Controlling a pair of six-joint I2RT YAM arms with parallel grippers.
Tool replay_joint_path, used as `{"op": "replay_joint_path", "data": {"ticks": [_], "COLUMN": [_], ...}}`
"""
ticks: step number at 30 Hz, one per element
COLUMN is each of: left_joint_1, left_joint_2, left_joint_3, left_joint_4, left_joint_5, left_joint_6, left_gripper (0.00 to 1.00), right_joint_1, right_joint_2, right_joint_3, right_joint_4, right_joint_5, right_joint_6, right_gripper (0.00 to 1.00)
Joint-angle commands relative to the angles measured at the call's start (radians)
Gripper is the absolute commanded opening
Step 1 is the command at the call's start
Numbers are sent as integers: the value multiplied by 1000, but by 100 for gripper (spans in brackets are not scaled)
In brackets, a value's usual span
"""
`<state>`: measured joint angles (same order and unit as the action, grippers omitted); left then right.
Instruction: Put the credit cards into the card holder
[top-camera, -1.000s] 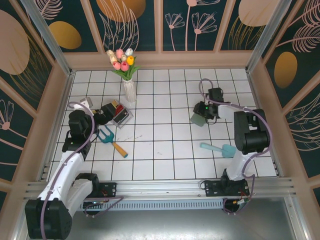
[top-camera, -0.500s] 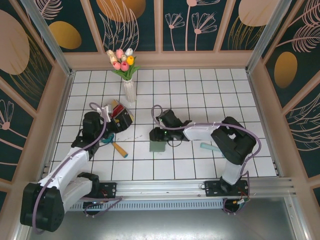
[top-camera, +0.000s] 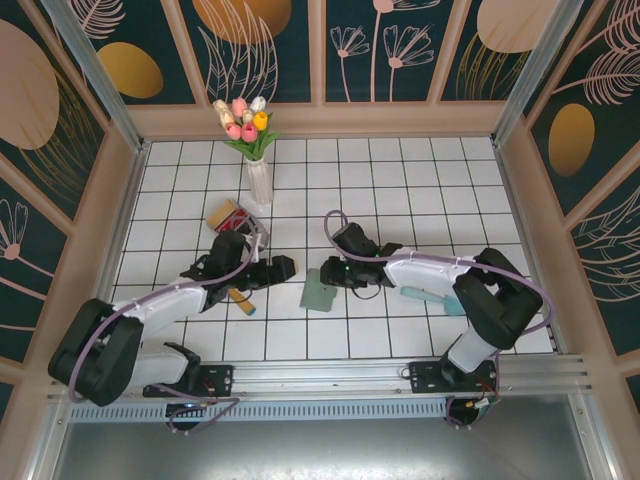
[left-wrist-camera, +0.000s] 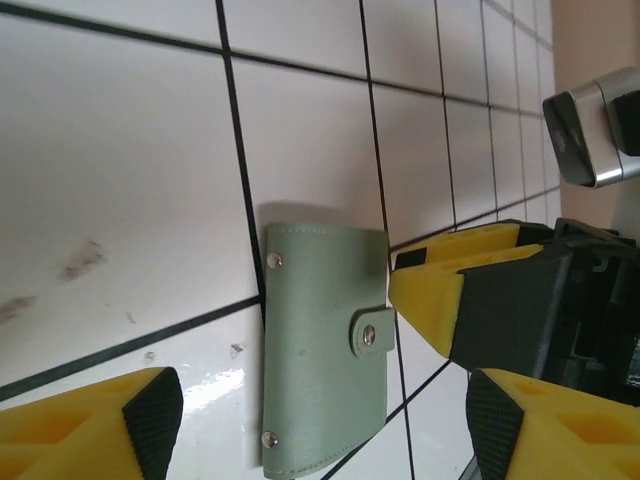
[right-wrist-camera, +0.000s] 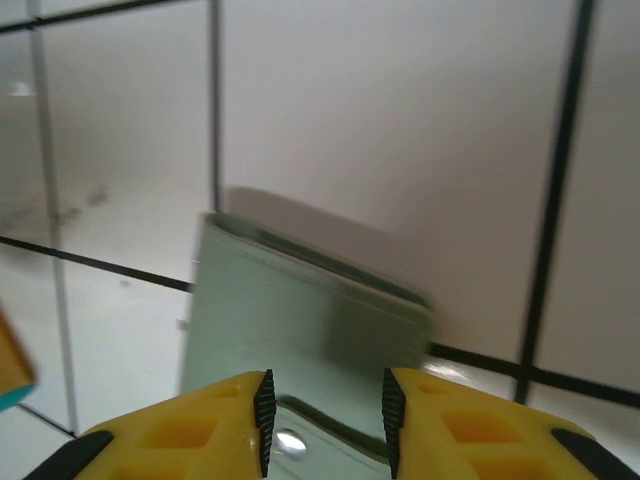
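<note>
Yellow-fingered left gripper (top-camera: 283, 266) was spread just left of the card holder (top-camera: 318, 292), which lay snapped shut on the tiles. Right gripper (top-camera: 330, 273) at its right edge was still closing on it. My call: the pinch needed to be firm so left could unsnap the tab.

Bright, even light from above — glare on the tiles (left-wrist-camera: 215, 395) lower left; card holder (right-wrist-camera: 300, 320) blurred, soft-shadowed.

tulip vase (top-camera: 258, 180), clear box (top-camera: 232, 217), teal scoop (top-camera: 413, 294)
</note>
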<state>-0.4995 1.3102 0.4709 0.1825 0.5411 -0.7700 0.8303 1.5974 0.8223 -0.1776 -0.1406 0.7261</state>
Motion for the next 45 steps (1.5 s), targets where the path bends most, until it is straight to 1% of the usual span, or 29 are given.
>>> {"op": "replay_joint_path", "data": {"ticks": [1, 3, 8, 14, 19, 20, 23, 28, 33, 38, 41, 45], "left_joint_1": [-47, -75, -117, -149, -157, -156, -157, -157, -157, -157, -157, -157], "left_joint_2": [75, 131, 246, 289, 320, 327, 326, 297, 258, 236, 228, 224], "left_joint_3": [53, 63, 101, 118, 89, 86, 84, 82, 82, 55, 31, 17], "left_joint_4": [30, 56, 44, 21, 101, 111, 109, 121, 122, 182, 235, 262], "left_joint_5": [-2, -1, 0, 21, 123, 138, 142, 120, 99, 87, 76, 66], "left_joint_6": [12, -12, -23, -12, -33, -38, -47, -75, -81, -127, -167, -190], "left_gripper": [76, 71, 66, 60, 54, 51, 40, 30, 17, 5, 3, 3], "right_joint_1": [19, 28, 38, 46, 45, 38, 38, 37, 37, 47, 60, 82], "right_joint_2": [-16, -20, -26, -36, -4, 10, 34, 45, 29, -24, -55, -65], "right_joint_3": [-34, -51, -88, -114, -140, -146, -145, -131, -88, -29, -5, 9], "right_joint_4": [-66, -41, 13, 31, 70, 81, 92, 78, 18, -49, -80, -70], "right_joint_5": [63, 42, 2, 5, 18, 15, 16, 29, 79, 109, 131, 97], "right_joint_6": [50, 55, 72, 78, 79, 88, 96, 99, 90, 83, 80, 82], "right_gripper": [36, 36, 34, 36, 35, 34, 33, 33, 34, 37, 38, 40]}}
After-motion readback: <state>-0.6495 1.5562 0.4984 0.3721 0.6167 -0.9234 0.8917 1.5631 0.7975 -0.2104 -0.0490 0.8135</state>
